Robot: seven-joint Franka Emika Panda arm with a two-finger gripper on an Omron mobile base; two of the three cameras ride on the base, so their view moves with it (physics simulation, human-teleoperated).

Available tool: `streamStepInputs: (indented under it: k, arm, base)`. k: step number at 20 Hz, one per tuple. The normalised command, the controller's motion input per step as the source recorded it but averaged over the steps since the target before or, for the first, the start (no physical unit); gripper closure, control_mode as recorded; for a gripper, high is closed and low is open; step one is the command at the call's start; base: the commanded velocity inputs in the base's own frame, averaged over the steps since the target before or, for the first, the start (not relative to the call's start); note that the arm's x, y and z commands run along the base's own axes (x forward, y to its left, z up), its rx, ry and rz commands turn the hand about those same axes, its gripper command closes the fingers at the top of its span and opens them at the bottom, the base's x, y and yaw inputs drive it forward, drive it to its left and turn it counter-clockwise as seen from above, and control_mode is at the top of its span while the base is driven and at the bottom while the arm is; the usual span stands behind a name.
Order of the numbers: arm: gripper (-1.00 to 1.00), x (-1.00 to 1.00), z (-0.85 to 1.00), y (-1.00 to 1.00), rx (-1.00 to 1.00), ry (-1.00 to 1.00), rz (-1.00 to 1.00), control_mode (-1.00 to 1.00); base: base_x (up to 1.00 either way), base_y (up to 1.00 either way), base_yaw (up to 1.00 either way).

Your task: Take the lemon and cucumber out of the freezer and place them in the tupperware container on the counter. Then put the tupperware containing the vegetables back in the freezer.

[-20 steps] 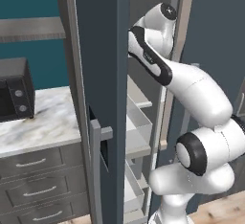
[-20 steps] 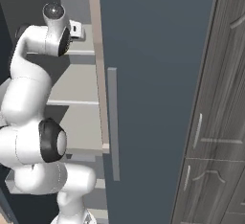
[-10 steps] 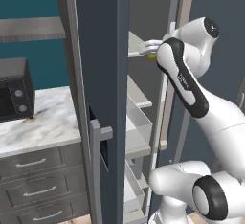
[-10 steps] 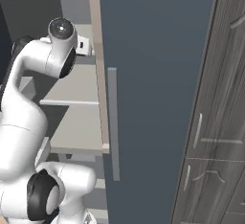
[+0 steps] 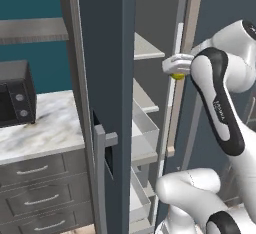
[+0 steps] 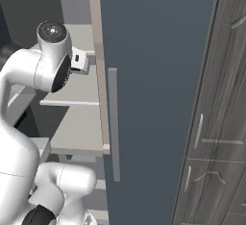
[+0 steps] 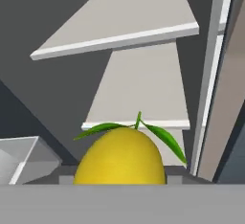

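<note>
Hand view: lemon (image 7: 119, 156) at 6 o'clock, clamped in gripper (image 5: 176, 71), moving out from freezer (image 5: 107, 78) shelves; tupperware next.

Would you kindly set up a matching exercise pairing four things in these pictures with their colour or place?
1. lemon
2. microwave
3. counter
4. freezer door

a. marbled white and grey
b. dark grey-blue, standing open
c. yellow, held at the gripper
d. black, on the counter

Pairs: 1-c, 2-d, 3-a, 4-b
</note>
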Motion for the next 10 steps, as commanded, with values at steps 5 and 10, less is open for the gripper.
streamStepInputs:
  k: [5,10]
  arm:
    - [1.00,-0.39,-0.39,-0.12,-0.17,0.12,0.00,-1.00]
    - [1.00,-0.02,-0.58,-0.15,-0.21,0.15,0.00,-1.00]
  base:
    - [0.00,0.00,0.00]
    - [0.00,0.00,0.00]
